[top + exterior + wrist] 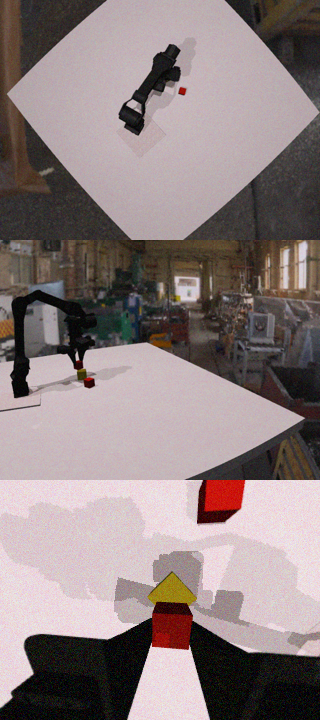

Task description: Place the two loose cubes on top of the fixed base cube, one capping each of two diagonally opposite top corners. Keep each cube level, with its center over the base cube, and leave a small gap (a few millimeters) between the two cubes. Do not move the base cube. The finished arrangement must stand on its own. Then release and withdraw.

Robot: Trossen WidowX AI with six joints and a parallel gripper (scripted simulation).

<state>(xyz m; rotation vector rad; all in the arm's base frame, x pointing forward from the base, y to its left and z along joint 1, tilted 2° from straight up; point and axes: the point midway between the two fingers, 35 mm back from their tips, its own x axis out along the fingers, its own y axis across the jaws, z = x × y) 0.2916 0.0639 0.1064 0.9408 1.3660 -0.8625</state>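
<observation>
The yellow base cube (81,374) (172,588) stands on the table. My gripper (78,363) (171,623) is shut on a dark red cube (78,366) (176,625), which looks level. In the wrist view the held cube hides the near part of the yellow cube, which is turned about 45 degrees to it. In the exterior view the held cube shows just above the yellow one; I cannot tell whether they touch. The other red cube (182,90) (89,382) (224,495) lies on the table beside the yellow cube. The arm hides the yellow and held cubes in the top view.
The arm (148,82) (19,330) reaches out from its base plate (144,144) (23,404). Its shadow falls on the table (219,144) (155,420) around the cubes. The table's edges are far from the cubes.
</observation>
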